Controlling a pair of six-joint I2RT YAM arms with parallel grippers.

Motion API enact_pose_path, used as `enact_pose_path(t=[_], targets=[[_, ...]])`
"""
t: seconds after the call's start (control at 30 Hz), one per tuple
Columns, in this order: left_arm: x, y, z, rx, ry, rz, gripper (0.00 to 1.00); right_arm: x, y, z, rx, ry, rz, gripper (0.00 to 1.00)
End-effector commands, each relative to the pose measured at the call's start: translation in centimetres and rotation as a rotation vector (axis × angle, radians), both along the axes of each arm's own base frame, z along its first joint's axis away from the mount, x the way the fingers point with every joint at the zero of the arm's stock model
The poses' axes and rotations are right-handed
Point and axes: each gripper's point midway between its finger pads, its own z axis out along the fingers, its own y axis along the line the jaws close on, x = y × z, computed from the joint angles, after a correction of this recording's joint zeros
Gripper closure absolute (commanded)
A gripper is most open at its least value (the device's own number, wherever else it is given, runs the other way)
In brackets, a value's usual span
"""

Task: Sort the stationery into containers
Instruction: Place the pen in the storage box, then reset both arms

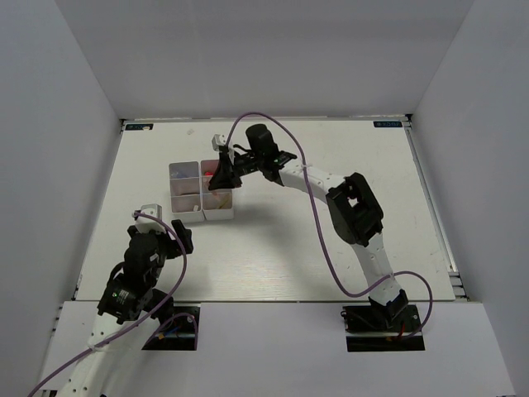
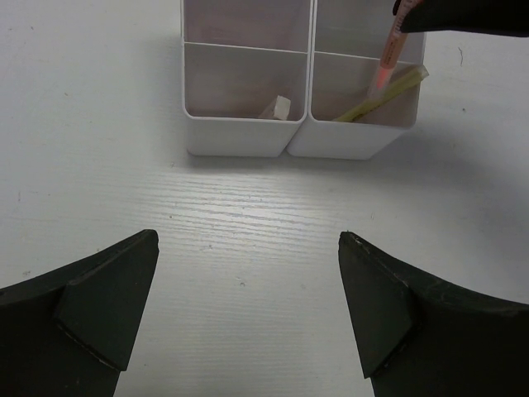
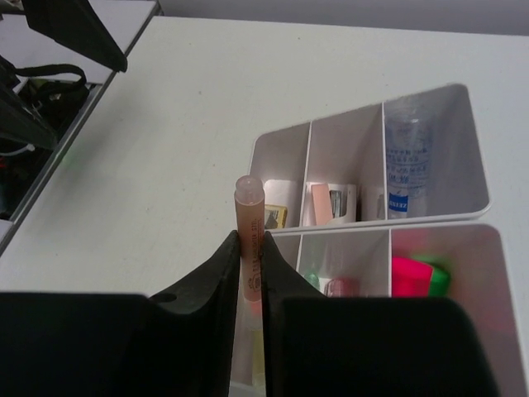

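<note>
I am holding my left gripper wide open at the near left, with its arm folded low over its base. I am stretching my right arm far and leftward, wrist tipping down, with my right gripper pinching a pinkish pencil upright.

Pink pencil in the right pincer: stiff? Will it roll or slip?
Probably stiff: the pink pencil stands straight, unbent, held in the right pincer. Its round, smooth-looking body would likely roll on the table and may slide in a light grip. Thin, so likely light; dropped into the tray, it should lean like the yellowish pencil.
</note>
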Motion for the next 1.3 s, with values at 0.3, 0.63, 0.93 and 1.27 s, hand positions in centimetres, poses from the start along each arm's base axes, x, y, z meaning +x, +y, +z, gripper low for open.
enact_pose_path(t=[0.3,0.63,0.93,1.27], targets=[[0.2,0.4,-0.1,0.010,0.000,0.020,0.00,0.4,-0.1,-1.6,-0.005,-0.025,-0.003,0.52],[0.3,0.0,-0.3,0.010,0.003,-0.003,0.24,2.2,-1.4,5.8,-0.009,0.045,-0.184,1.00],[0.0,-2.7,-0.8,-0.018,0.039,-0.152,0.10,3.8,-18.0,9.0,-0.555,0.185,-0.751,0.09],[-0.4,-4.3,-2.0,-0.019,0.147,-0.244,0.00,-1.4,-36.7,-0.1,-0.745,-0.045,-1.281,0.09]])
